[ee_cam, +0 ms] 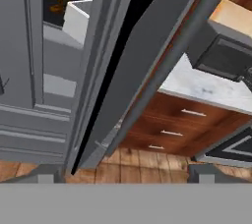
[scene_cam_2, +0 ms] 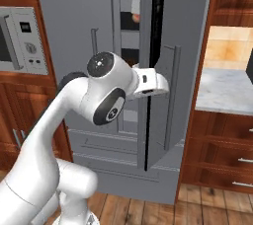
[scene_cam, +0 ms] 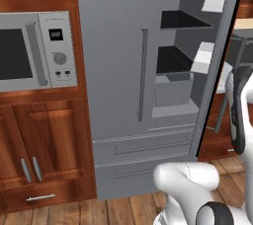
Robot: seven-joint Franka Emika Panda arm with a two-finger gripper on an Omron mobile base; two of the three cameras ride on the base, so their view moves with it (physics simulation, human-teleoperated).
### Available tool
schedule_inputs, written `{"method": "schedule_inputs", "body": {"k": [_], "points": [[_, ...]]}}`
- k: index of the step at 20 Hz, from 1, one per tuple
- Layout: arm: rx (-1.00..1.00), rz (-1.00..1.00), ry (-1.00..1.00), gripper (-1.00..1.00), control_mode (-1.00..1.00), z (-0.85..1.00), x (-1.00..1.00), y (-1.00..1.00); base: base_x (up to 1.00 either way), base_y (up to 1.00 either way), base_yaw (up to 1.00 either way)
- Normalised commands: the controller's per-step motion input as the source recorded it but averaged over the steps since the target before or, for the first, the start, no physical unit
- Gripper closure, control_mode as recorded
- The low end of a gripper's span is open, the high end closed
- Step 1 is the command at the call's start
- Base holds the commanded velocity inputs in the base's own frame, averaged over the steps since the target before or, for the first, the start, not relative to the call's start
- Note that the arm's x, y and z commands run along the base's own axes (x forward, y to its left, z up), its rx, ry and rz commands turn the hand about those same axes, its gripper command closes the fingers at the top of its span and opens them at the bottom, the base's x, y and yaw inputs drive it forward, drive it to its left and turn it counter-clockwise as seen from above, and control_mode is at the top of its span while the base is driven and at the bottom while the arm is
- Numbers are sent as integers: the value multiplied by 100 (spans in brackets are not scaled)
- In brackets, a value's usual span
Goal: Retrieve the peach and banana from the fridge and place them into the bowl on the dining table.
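Fridge [scene_cam: 118, 71] access is only partly done: we are holding our gripper [ee_cam: 126, 174] released and empty beside the half-swung right door [ee_cam: 147, 56]; peach [scene_cam_2: 136, 17] sitting inside, 2 fruits left.

Home kitchen, grey fridge [scene_cam: 123, 71], built-in microwave [scene_cam: 37, 51], wood cabinets [scene_cam: 44, 140], marble counter [scene_cam_2: 227, 88]

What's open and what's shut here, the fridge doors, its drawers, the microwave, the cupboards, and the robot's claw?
Fridge, right door: swung partly open, shelves showing.
Fridge left door: shut.
Fridge bottom drawers: shut.
Microwave: door shut.
Lower cupboard doors: shut.
Drawers under the counter: shut.
Gripper: open, holding nothing, facing the open door's edge.
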Motion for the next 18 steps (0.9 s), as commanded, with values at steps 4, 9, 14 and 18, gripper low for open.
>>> {"method": "schedule_inputs", "body": {"k": [4,9,14,18], "points": [[-27,-11,21,-100,-100,13,36,100,0,0,0],[-30,-8,24,-100,-100,28,53,78,0,0,0],[-27,-6,15,-100,-100,24,70,43,0,0,0],[-13,-3,14,-100,-100,25,58,3,0,0,0]]}}
